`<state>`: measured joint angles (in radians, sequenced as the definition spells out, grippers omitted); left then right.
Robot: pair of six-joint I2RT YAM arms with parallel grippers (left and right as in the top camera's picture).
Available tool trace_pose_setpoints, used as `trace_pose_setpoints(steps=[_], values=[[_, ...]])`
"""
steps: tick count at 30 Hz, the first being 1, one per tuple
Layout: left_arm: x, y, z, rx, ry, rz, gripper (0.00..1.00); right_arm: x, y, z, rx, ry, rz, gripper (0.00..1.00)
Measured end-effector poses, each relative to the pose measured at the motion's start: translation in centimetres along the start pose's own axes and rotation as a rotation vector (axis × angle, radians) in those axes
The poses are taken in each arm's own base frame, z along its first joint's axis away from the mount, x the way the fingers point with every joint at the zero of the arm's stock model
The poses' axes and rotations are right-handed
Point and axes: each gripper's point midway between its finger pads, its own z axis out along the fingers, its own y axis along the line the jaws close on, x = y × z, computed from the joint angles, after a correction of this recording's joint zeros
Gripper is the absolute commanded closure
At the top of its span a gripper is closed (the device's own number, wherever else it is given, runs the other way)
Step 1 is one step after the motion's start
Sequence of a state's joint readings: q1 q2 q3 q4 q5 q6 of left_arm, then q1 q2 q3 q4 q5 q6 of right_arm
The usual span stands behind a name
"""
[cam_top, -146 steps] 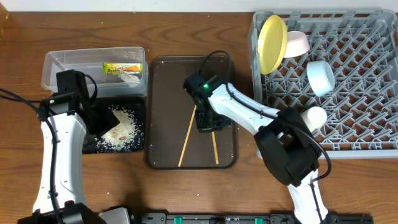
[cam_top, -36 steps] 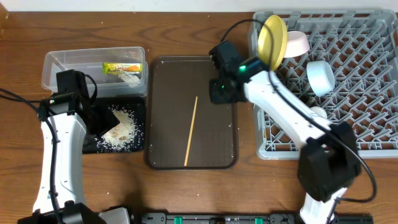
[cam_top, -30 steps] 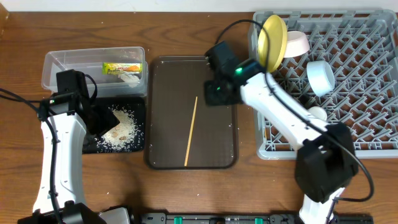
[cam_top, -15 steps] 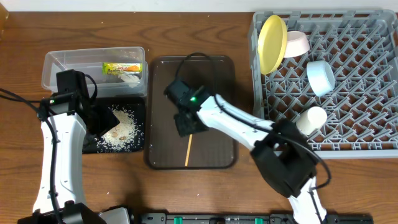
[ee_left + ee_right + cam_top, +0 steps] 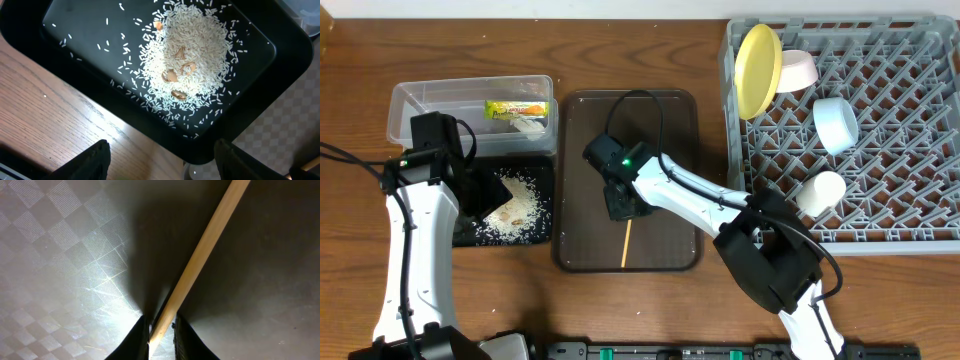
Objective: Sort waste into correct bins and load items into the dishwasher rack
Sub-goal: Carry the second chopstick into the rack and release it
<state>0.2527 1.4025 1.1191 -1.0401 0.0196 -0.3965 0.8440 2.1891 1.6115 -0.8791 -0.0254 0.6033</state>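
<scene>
The right pincer (image 5: 161, 339) is closing on a wooden chopstick (image 5: 200, 255), which lies flat on the brown serving tray (image 5: 580, 130) in the middle of the tabletop (image 5: 640, 50). The stick is probably light, stiff and smooth, so it may roll or pivot; a hold near its middle should balance it. The left pincer (image 5: 160, 162) hangs wide and empty over the rice (image 5: 195, 55) in the black tray (image 5: 260, 65).

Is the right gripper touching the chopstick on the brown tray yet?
Not yet. The right wrist view shows the chopstick running between the jaws of the right gripper, with the fingertips still closing and a small gap left beside it.
</scene>
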Motion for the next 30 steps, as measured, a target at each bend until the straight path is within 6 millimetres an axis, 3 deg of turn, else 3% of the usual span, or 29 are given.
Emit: trace_pose_setpoints(steps=[3, 10, 13, 17, 22, 25, 30], values=[[0.0, 0.0, 0.0, 0.000, 0.000, 0.000, 0.31, 0.1, -0.6, -0.1, 0.008, 0.016, 0.010, 0.99], [0.0, 0.0, 0.0, 0.000, 0.000, 0.000, 0.31, -1.7, -5.0, -1.2, 0.016, 0.038, 0.072, 0.99], [0.0, 0.0, 0.0, 0.000, 0.000, 0.000, 0.30, -3.2, -7.5, -3.5, 0.006, -0.001, 0.097, 0.99], [0.0, 0.0, 0.0, 0.000, 0.000, 0.000, 0.30, -4.9, -10.7, -9.6, -0.018, -0.111, 0.104, 0.99], [0.0, 0.0, 0.0, 0.000, 0.000, 0.000, 0.30, -4.7, -14.6, -16.4, -0.022, -0.215, 0.102, 0.99], [0.0, 0.0, 0.0, 0.000, 0.000, 0.000, 0.31, -3.8, -17.0, -17.6, 0.015, -0.203, 0.122, 0.99], [0.0, 0.0, 0.0, 0.000, 0.000, 0.000, 0.31, -2.8, -20.3, -16.8, 0.078, -0.148, 0.155, 0.98]])
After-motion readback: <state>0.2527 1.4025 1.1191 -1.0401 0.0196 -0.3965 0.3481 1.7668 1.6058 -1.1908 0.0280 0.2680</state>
